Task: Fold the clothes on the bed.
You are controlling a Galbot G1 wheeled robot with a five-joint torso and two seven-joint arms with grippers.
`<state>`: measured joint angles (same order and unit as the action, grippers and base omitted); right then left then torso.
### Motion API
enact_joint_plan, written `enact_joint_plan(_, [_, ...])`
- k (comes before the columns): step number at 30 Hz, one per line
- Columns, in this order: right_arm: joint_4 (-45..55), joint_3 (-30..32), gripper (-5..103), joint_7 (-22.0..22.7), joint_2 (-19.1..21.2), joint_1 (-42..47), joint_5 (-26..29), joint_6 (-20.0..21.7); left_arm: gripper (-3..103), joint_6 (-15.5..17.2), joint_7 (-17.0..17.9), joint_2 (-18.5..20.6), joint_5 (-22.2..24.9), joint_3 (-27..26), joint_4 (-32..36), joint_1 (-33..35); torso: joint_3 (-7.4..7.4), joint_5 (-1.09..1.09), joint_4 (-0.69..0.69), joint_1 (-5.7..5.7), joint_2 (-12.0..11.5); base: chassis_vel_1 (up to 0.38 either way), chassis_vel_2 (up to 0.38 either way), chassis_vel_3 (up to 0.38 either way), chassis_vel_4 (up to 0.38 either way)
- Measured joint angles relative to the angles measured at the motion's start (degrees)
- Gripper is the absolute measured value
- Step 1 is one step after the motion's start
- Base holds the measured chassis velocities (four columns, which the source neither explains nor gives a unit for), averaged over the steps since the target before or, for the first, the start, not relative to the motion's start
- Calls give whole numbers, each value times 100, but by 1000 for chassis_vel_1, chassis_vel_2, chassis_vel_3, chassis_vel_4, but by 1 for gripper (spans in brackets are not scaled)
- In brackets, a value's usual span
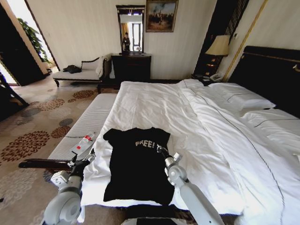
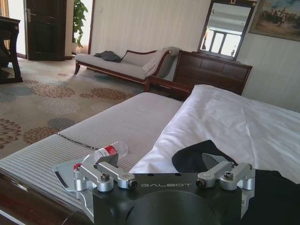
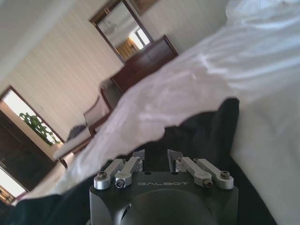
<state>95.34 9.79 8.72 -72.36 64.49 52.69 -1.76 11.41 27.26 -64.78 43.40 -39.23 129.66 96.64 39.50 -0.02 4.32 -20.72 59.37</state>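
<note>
The black T-shirt [image 1: 137, 168] lay flat and face up on the near left part of the bed [image 1: 211, 140], its hem toward the near edge and the "FREE!" lettering toward the far side. No fold had been made, so the step in hand looked like the first grasp, and it would go best if each gripper pinched only the shirt's own cloth at an outer edge, not the white sheet beneath, and both lifted evenly. The left gripper [image 1: 84, 161] hovered just off the shirt's left edge, low over the near end of the striped bench [image 1: 89, 119], its fingers [image 2: 105, 171] spread wide and holding nothing. The right gripper [image 1: 164, 152] was stretched forward over the shirt's right shoulder, fingers [image 3: 129, 166] parted only a narrow gap and empty. A small bottle [image 1: 82, 144] lay on the bench, near the left gripper.
</note>
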Motion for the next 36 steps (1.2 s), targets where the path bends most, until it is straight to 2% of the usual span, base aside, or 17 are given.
enact_joint_plan(1, [121,118,31,-217,14,84,-40,-194,100,5,-5,15,32,9,-52,-66,0,0,0,0,0,0,0,0,0])
enact_joint_plan(2, [121,118,31,-217,14,84,-40,-194,100,5,-5,15,32,9,-52,-66,0,0,0,0,0,0,0,0,0])
enact_joint_plan(3, [305,288,31,-459,24,181,9,-379,100,20,-14,30,75,34,-121,-156,0,-1,1,0,0,0,0,0,0])
enact_joint_plan(4, [434,436,41,-574,26,237,100,-474,100,35,-20,43,114,62,-186,-243,0,0,1,0,0,0,0,0,0])
enact_joint_plan(5, [500,530,41,-611,26,261,158,-512,100,42,-28,48,137,83,-233,-302,0,-1,1,1,0,0,0,0,0])
enact_joint_plan(6, [574,679,47,-624,24,282,261,-547,100,63,-40,56,186,126,-331,-434,0,-2,1,1,1,0,0,0,0])
enact_joint_plan(7, [611,820,52,-608,23,285,348,-555,100,92,-55,64,249,172,-453,-603,0,-1,1,1,0,0,0,0,0])
enact_joint_plan(10, [619,1079,52,-505,28,276,467,-556,100,156,-131,91,463,304,-855,-1049,0,0,1,1,0,0,0,0,0])
enact_joint_plan(11, [619,1157,63,-470,32,273,499,-549,100,174,-160,115,566,367,-1028,-1225,0,-3,2,1,0,0,0,0,0])
enact_joint_plan(13, [623,1244,63,-416,36,273,543,-524,100,195,-225,165,751,473,-1270,-1496,0,-2,2,1,0,0,0,0,0])
enact_joint_plan(14, [642,1328,74,-347,37,279,590,-470,100,230,-334,231,1033,595,-1561,-1849,1,-2,1,0,-1,0,0,0,0])
enact_joint_plan(16, [645,1385,85,-275,22,285,604,-405,100,273,-465,298,1359,770,-2005,-2430,1,-1,1,0,-1,0,0,0,0])
enact_joint_plan(18, [636,1387,85,-254,11,285,603,-383,100,278,-514,310,1418,834,-2185,-2633,0,0,3,0,0,0,0,0,0])
enact_joint_plan(21, [483,1262,99,-165,-42,210,580,-314,100,285,-687,313,1454,1119,-3181,-3421,1,0,4,0,-1,0,0,0,0])
enact_joint_plan(25, [374,1129,100,-101,-69,98,572,-268,100,219,-814,219,1298,1263,-3809,-3763,1,-1,-4,-1,-2,0,0,0,0])
enact_joint_plan(29, [366,1139,100,-41,-78,126,570,-234,100,180,-922,93,1244,1327,-4234,-4033,1,-2,2,-1,-1,0,0,0,0])
enact_joint_plan(36, [311,1175,100,72,-68,162,580,-181,100,146,-1033,-42,1254,1344,-4410,-4170,0,0,1,0,-1,0,0,0,0])
